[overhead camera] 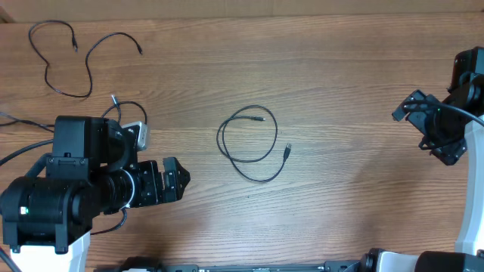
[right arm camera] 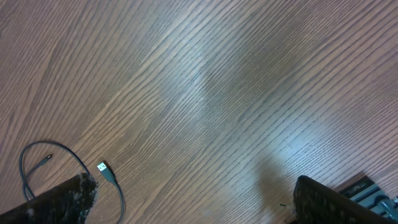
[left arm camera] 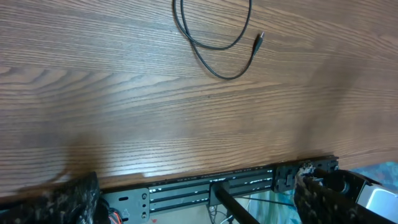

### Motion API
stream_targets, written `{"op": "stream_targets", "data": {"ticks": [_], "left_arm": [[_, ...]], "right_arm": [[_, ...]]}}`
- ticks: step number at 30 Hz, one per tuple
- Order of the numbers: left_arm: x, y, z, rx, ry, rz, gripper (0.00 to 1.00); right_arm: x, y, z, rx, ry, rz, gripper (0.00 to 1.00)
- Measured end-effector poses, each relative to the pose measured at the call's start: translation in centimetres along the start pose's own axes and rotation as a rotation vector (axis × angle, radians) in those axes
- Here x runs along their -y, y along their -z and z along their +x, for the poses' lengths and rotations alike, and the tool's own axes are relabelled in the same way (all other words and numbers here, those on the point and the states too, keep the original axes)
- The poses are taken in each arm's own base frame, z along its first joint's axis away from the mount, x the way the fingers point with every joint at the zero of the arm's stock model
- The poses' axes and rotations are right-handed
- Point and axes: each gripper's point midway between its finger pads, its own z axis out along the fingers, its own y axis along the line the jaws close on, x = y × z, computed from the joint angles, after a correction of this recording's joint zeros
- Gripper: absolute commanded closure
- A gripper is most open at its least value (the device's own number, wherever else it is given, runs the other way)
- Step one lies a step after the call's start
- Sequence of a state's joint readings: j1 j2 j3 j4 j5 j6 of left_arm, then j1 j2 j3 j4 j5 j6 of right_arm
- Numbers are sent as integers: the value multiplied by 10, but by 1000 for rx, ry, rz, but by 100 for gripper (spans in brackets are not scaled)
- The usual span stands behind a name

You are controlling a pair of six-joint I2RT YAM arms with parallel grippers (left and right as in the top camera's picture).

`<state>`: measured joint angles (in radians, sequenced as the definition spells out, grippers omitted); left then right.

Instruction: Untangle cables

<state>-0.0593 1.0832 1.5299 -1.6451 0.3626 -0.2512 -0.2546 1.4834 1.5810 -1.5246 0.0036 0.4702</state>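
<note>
I am holding my left gripper (overhead camera: 178, 180) wide open with nothing between its fingers (left arm camera: 74, 199), which are showing only as dark shapes at the bottom corners of the left wrist view. It is hovering over bare wooden tabletop (overhead camera: 340, 75), to the left of the looped cable (overhead camera: 220, 140) and apart from it. A black rail (left arm camera: 205, 186) is running along the tabletop edge on my side of that cable.

I am also holding my right gripper (overhead camera: 422, 136) fully open and empty. It is well apart from the looped cable, off to its right near the tabletop edge.

The looped cable is lying loose in the middle of the tabletop as one open ring. Its small plug is sitting just inside the ring and its larger plug just outside on the right. Nothing is touching it.

Far to its left, toward the far edge, a winding cable (overhead camera: 50, 79) is lying in open curves with both ends free. A third cable (overhead camera: 134, 104) is lying left of the looped cable, between it and the winding one. It is partly hidden under my left arm, and one light plug is showing.
</note>
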Motion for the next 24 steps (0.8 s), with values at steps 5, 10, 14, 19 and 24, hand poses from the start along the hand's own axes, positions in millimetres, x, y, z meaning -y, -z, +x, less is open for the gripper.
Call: {"op": "stream_targets", "data": {"ticks": [5,10,14,19,24], "left_arm": [[0,0,0,0,0,0,0],[0,0,0,0,0,0,0],[0,0,0,0,0,0,0],[1,0,-6,22,-9,6,0],[2,0,-8,32,-13,8,0]], "right_arm": [[-10,0,-7,22,-15,-51,0],[-26,2,-6,7,-22,-134,0],[-60,9,-6,-17,11,-313,0],[-120,25,26,-67,257,-529,0],[-173,31,93,-93,571,-586,0]]}}
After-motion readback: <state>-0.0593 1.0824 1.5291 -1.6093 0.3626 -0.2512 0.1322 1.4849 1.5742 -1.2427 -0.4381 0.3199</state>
